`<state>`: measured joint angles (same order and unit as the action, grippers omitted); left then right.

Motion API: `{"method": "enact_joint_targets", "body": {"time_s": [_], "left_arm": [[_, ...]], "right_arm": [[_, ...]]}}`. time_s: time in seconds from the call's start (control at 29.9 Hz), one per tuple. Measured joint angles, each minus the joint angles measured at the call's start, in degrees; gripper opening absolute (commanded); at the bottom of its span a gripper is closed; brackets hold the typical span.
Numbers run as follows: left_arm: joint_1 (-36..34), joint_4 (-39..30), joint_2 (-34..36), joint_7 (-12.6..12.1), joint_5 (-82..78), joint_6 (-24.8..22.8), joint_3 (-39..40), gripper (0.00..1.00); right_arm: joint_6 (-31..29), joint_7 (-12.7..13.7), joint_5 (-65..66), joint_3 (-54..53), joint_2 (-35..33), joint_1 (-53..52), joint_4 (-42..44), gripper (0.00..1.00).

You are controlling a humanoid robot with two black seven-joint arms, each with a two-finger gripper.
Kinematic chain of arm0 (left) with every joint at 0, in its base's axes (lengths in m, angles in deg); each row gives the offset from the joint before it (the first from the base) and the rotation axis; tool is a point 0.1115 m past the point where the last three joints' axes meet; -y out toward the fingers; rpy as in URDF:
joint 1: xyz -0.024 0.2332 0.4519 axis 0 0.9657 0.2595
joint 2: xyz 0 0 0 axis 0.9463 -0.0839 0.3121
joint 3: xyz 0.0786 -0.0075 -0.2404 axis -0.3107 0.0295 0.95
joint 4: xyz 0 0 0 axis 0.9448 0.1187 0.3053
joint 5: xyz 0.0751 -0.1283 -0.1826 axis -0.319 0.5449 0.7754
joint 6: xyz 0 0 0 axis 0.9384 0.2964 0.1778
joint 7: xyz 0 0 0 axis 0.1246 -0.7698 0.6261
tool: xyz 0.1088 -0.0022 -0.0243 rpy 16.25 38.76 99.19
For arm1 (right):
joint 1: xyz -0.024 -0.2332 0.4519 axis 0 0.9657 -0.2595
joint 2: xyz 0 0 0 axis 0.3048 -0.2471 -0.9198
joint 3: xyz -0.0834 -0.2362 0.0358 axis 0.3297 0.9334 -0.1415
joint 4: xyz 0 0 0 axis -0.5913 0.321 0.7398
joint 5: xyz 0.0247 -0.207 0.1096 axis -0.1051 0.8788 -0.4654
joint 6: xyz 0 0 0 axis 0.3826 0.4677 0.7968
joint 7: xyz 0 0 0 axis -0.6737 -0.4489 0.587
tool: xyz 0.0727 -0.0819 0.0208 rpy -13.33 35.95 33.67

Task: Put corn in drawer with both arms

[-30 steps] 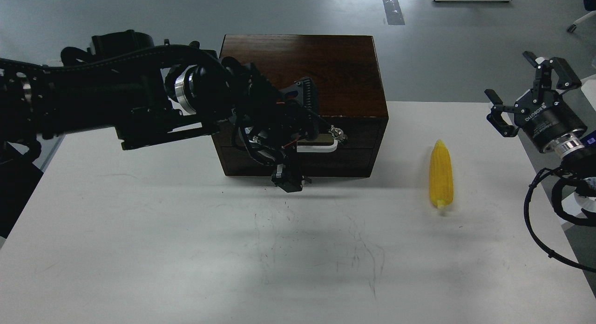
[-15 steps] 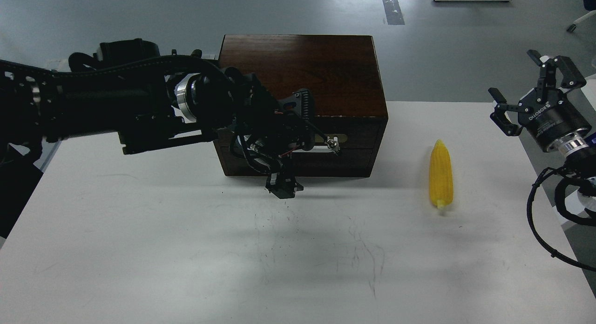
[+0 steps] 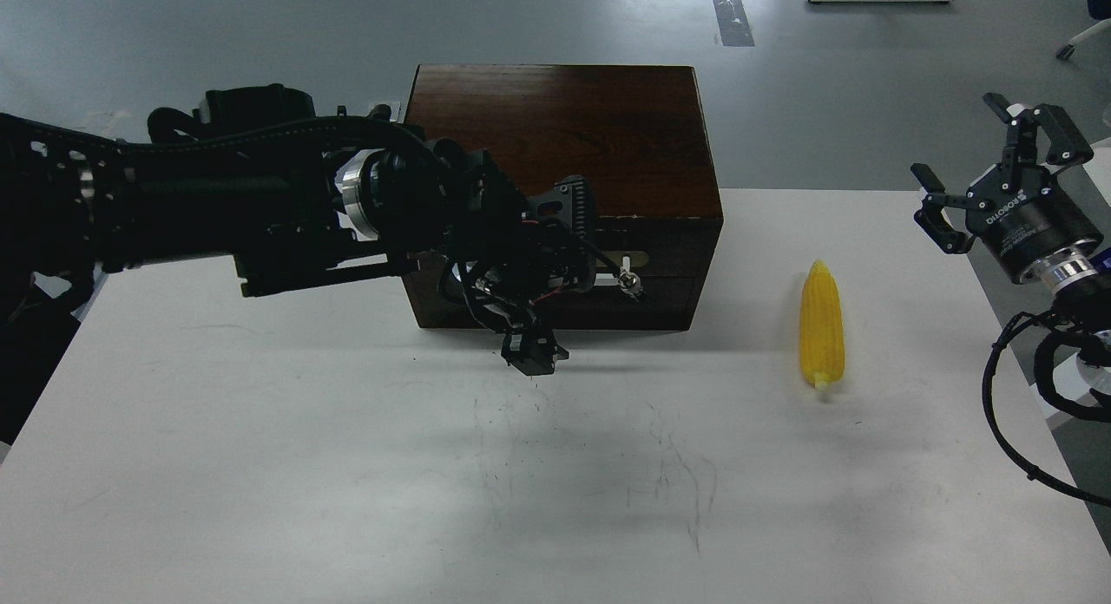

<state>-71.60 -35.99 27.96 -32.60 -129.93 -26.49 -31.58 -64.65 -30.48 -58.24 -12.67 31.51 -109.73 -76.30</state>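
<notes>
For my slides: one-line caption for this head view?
Left gripper at dark-brown wooden drawer handle; yellow corn cob lies beside open right gripper.

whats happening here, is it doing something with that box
The left hand is at the front of the dark wooden box, right at the handle of its drawer, which looks shut. Whether the hand has closed on the handle cannot be told. The corn lies untouched on the white table, right of the box. The right hand hangs open off the table's right edge, holding nothing.
</notes>
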Motion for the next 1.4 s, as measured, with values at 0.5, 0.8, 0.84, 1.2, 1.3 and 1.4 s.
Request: {"method": "enact_joint_targets", "body": {"time_s": [0.5, 0.8, 0.84, 1.2, 1.3, 1.4], "left_arm": [[-0.5, -4.1, 0.3, 0.0, 0.1, 0.0, 0.0, 0.99], [-0.9, -7.9, 0.8, 0.0, 0.2, 0.0, 0.0, 0.99], [-1.0, -8.2, 0.8, 0.0, 0.2, 0.0, 0.0, 0.99], [-1.1, -13.0, 1.9, 0.0, 0.3, 0.0, 0.5, 0.99], [-1.1, -13.0, 1.9, 0.0, 0.3, 0.0, 0.6, 0.99], [-1.1, -13.0, 1.9, 0.0, 0.3, 0.0, 0.6, 0.99]], "right_arm": [[0.0, 0.0, 0.0, 0.0, 0.0, 0.1, 0.0, 1.00], [0.0, 0.0, 0.0, 0.0, 0.0, 0.4, 0.0, 1.00], [0.0, 0.0, 0.0, 0.0, 0.0, 0.5, 0.0, 1.00], [0.0, 0.0, 0.0, 0.0, 0.0, 0.7, -0.1, 1.00], [0.0, 0.0, 0.0, 0.0, 0.0, 0.7, -0.1, 1.00], [0.0, -0.1, 0.0, 0.0, 0.0, 0.7, -0.1, 1.00]]}}
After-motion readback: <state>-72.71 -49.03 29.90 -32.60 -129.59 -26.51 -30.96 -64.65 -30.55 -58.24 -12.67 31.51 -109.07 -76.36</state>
